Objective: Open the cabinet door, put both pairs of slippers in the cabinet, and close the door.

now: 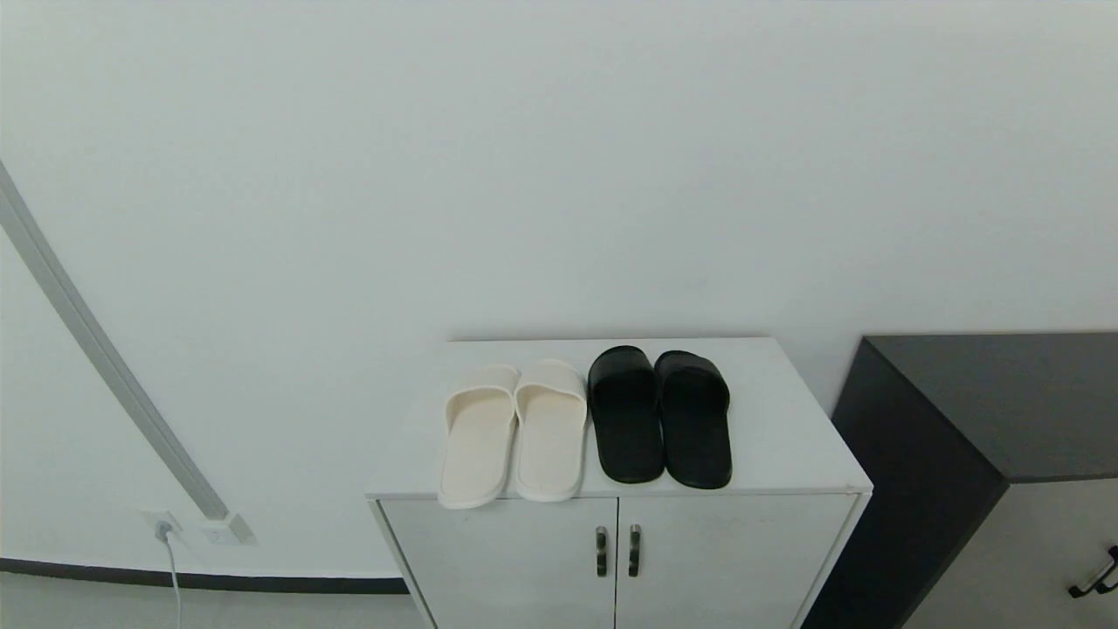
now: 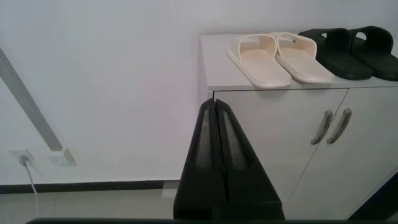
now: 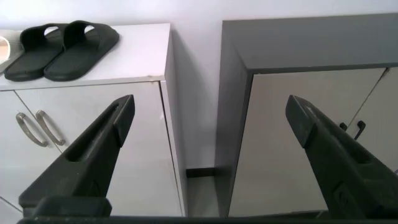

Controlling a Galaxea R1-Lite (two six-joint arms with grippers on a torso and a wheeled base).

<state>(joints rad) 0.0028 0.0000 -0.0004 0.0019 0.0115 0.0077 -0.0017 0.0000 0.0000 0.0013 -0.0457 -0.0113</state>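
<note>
A low white cabinet [image 1: 786,437] stands against the wall with both doors closed and two metal handles [image 1: 617,550] at the middle seam. On its top lie a pair of cream slippers [image 1: 514,432] on the left and a pair of black slippers [image 1: 659,417] on the right, toes toward the wall. My left gripper [image 2: 216,102] is shut, its fingers pressed together, some way in front of the cabinet's left front corner with nothing held. My right gripper [image 3: 208,109] is open wide, facing the gap between the white cabinet [image 3: 149,56] and the dark one.
A dark grey cabinet [image 1: 978,411] with a light door and a dark handle [image 1: 1093,578] stands close to the right. Wall sockets with a plugged cable [image 1: 164,529] and a slanted cable duct [image 1: 96,349] are on the wall at left.
</note>
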